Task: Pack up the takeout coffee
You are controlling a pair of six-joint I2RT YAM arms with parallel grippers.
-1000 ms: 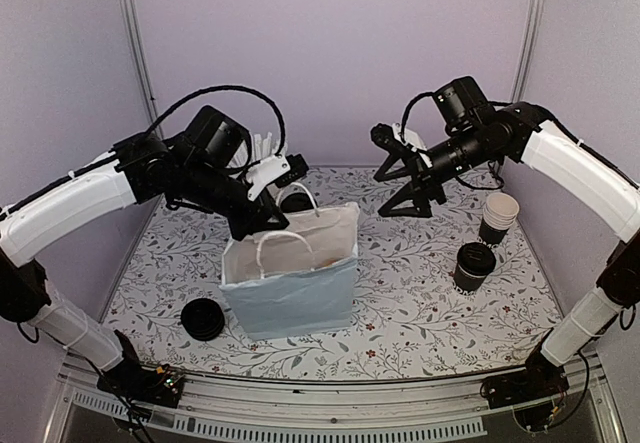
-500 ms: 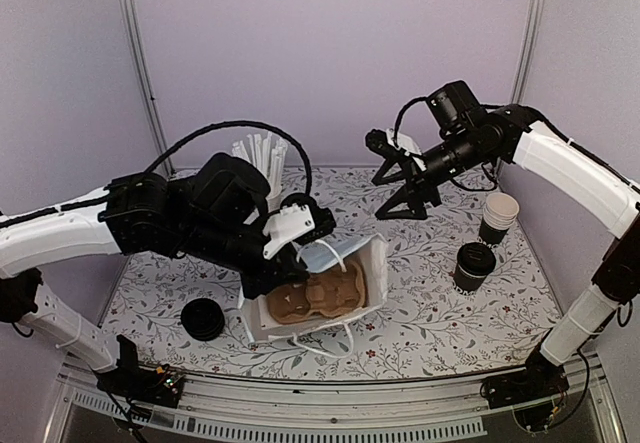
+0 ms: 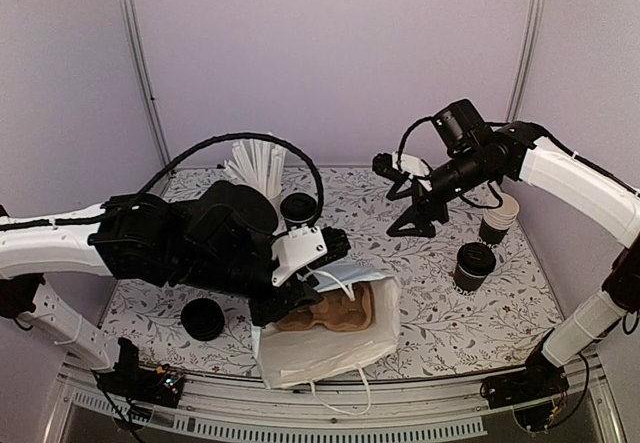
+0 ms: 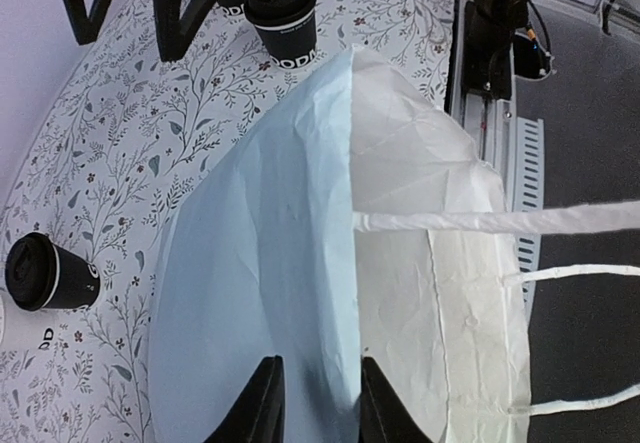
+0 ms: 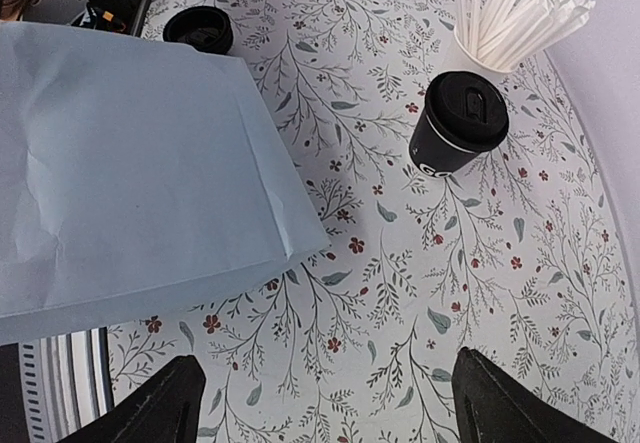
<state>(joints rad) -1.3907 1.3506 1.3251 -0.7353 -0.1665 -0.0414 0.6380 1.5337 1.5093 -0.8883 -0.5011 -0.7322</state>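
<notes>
Two lidded black takeout coffee cups stand on the table: one at the back (image 3: 298, 208) beside the straws, one at the right (image 3: 473, 265). The white paper bag (image 3: 335, 338) is tipped forward near the front edge, with a brown cardboard tray (image 3: 325, 310) showing in its mouth. My left gripper (image 3: 298, 293) is at the bag's mouth. In the left wrist view its jaws (image 4: 318, 403) stand slightly apart, straddling a fold of the bag (image 4: 300, 243) without pinching it. My right gripper (image 3: 405, 198) hangs wide open above the table, holding nothing, and its wrist view shows the back cup (image 5: 460, 123) ahead.
A cup of white straws (image 3: 255, 168) stands at the back. A stack of unlidded cups (image 3: 498, 218) is at the far right. A low pile of black lids (image 3: 203, 318) lies at the front left. The bag's handles (image 3: 340, 398) hang over the front rail.
The bag went from upright to tipped forward near the front edge. My left arm came forward with it and its jaws parted. My right gripper shifted slightly right and lower.
</notes>
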